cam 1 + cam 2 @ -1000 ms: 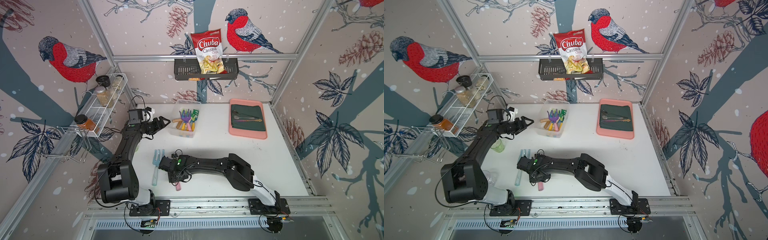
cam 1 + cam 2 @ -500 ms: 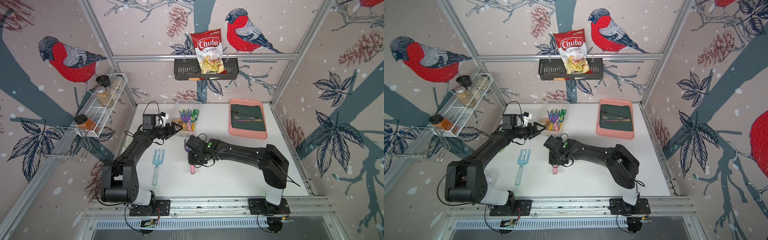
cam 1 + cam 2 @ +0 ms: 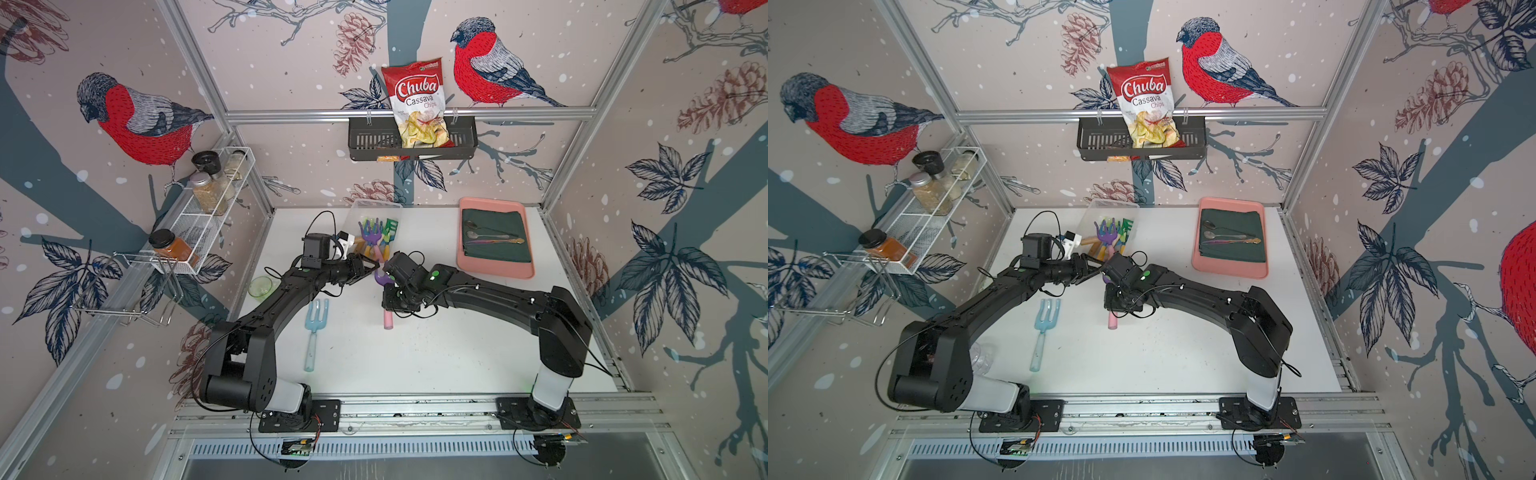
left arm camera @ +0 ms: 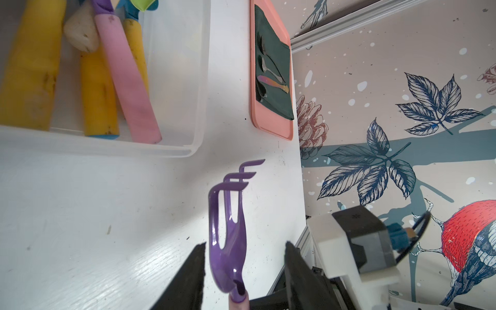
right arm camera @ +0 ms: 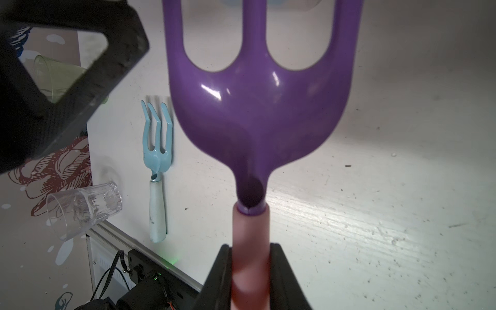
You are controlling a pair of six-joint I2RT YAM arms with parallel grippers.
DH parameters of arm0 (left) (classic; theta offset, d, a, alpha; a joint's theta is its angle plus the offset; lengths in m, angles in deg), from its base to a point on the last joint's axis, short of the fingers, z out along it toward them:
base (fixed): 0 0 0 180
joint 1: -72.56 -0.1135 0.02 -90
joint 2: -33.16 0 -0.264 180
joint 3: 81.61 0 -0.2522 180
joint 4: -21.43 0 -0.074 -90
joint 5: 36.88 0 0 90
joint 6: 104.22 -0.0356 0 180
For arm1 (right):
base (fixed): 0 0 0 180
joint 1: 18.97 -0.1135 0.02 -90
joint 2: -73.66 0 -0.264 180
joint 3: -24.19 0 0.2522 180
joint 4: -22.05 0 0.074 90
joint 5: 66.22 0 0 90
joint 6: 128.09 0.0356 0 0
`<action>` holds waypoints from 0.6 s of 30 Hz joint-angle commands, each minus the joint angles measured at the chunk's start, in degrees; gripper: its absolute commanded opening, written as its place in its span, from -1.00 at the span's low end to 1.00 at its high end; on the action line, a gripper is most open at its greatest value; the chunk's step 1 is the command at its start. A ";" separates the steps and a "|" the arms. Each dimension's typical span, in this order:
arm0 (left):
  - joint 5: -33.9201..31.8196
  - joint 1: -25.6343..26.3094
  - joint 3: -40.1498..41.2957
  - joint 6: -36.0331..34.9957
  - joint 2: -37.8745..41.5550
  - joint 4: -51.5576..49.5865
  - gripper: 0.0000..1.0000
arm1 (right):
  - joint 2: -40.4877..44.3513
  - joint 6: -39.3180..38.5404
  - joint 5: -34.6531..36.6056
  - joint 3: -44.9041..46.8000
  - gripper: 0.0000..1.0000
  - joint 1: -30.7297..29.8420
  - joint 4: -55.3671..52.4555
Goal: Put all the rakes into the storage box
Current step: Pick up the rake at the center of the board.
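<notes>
My right fingers [image 5: 224,268] are clamped on the pink handle of the rake [image 5: 257,107], just below where the purple head joins it. The tines point away from them. My left fingers [image 4: 198,257] stand apart, one on each side of the rake's head near its neck. One is hard beside the head, and I cannot tell whether it touches. The other is clearly off the head, so these fingers grip nothing.

The storage box [image 4: 107,147] sits on the bench [image 3: 436,353] just ahead of my left fingers, past the tips of the tines. It holds other tools with yellow and pink handles. The rake is outside it, held between the two pairs of fingers.

A blue rake [image 3: 313,328] lies flat on the bench, well back from both pairs of fingers, on my left fingers' side. A pink tray [image 3: 494,272] with a dark cloth and spoons lies well apart, beyond my right fingers.
</notes>
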 commanded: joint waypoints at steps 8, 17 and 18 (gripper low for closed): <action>-1.67 2.26 -0.02 1.45 -1.25 3.24 -0.32 | 1.02 -1.57 -0.83 -1.61 -0.71 0.52 2.01; -3.83 2.39 -2.82 0.20 -1.00 0.32 -0.28 | 2.40 -2.11 0.86 0.57 -0.71 1.03 -0.14; -3.81 2.39 -3.36 -0.01 -1.09 0.06 -0.28 | 2.73 -2.03 0.99 1.24 -0.71 1.12 -0.01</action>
